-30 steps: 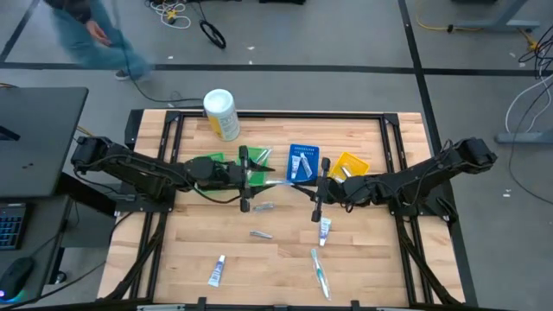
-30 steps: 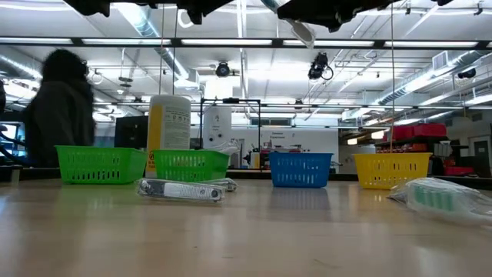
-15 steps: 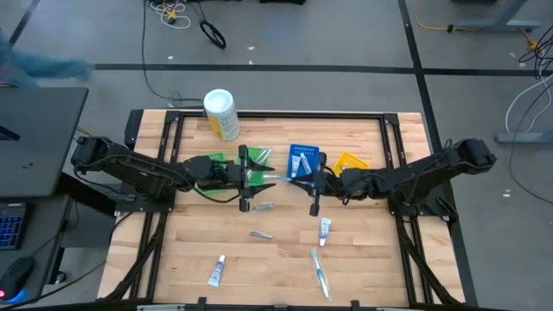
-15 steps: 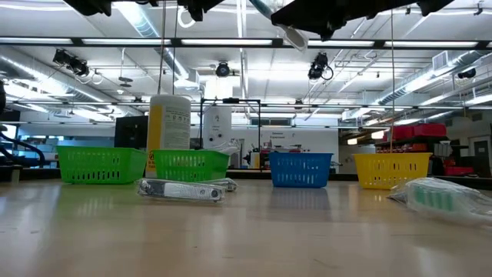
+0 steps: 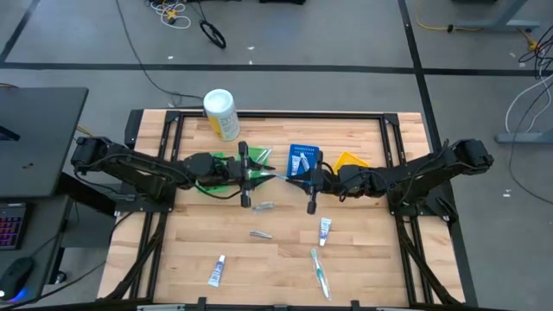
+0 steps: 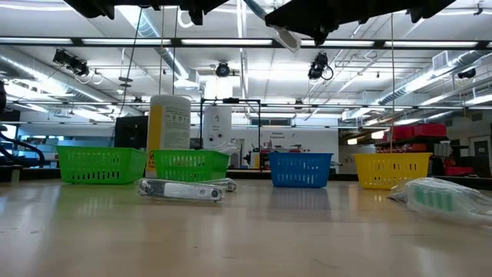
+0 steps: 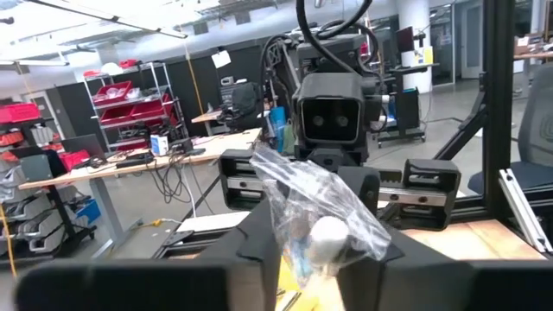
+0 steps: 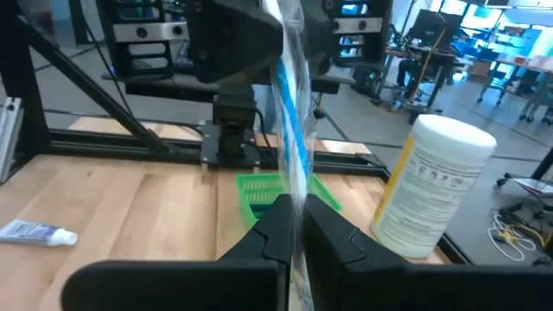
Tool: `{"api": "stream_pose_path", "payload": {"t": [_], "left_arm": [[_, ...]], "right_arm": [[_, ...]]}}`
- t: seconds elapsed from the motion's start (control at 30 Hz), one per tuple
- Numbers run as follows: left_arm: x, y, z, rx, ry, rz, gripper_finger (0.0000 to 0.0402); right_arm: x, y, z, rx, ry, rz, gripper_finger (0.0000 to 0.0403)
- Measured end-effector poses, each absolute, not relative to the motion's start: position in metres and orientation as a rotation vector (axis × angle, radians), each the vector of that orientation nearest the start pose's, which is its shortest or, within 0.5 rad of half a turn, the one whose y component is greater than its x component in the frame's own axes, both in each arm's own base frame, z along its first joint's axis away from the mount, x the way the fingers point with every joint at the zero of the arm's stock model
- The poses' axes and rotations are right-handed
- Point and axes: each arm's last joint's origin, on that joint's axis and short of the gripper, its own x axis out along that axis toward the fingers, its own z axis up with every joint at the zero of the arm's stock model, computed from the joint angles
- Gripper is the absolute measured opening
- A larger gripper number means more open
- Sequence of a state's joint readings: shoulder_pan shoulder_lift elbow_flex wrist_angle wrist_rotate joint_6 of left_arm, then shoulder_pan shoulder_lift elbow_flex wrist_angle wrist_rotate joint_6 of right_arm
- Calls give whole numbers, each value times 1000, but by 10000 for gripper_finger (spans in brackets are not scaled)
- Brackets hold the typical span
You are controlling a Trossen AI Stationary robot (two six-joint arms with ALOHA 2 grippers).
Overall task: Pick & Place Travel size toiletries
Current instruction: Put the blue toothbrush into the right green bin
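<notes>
A blue-and-white toothbrush in a clear wrapper [image 5: 276, 177] hangs in the air between my two grippers, above the gap between the green bin [image 5: 216, 162] and the blue bin [image 5: 303, 158]. My right gripper [image 8: 294, 226] is shut on one end of it. My left gripper [image 7: 313, 250] is closing on the other end. In the low view the wrapper [image 6: 286, 37] shows high above the table. White tubes [image 5: 325, 228], a green toothbrush [image 5: 320, 273] and silvery pieces [image 5: 263, 206] lie flat on the table. My left gripper is closing on the crumpled end of the clear wrapper [image 7: 321, 226] between its two fingers, coming level from the table's left. The wrapper is lifted clear of the table. My right gripper pinches the wrapper [image 8: 294, 186] between its two shut fingers, coming level from the table's right. The toothbrush runs on past the fingertips toward the left gripper, clear of the table.
A white-and-yellow canister [image 5: 221, 114] stands at the far side. A yellow bin [image 5: 350, 161] stands to the right of the blue one. A second tube [image 5: 217, 270] and a silvery piece [image 5: 260, 234] lie toward the near edge.
My right gripper has gone toward the table's left with the wrapped toothbrush, bringing its free end up to my left gripper. The toothbrush stays lifted clear of the table.
</notes>
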State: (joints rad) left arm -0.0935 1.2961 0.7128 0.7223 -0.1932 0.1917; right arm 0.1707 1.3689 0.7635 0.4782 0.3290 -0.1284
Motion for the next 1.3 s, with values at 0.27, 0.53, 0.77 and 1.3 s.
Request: {"api": "stream_pose_path", "payload": {"t": [0.27, 0.53, 0.77, 1.3], "left_arm": [[281, -19, 284, 178, -109, 118, 33], [281, -18, 280, 175, -62, 145, 44], [278, -11, 269, 289, 113, 373, 33], [231, 36, 281, -76, 542, 545, 36]], "right_arm": [[294, 41, 259, -179, 142, -154, 20], [293, 41, 255, -133, 185, -159, 57], [289, 36, 241, -86, 315, -304, 73], [285, 35, 232, 6, 395, -331, 75]]}}
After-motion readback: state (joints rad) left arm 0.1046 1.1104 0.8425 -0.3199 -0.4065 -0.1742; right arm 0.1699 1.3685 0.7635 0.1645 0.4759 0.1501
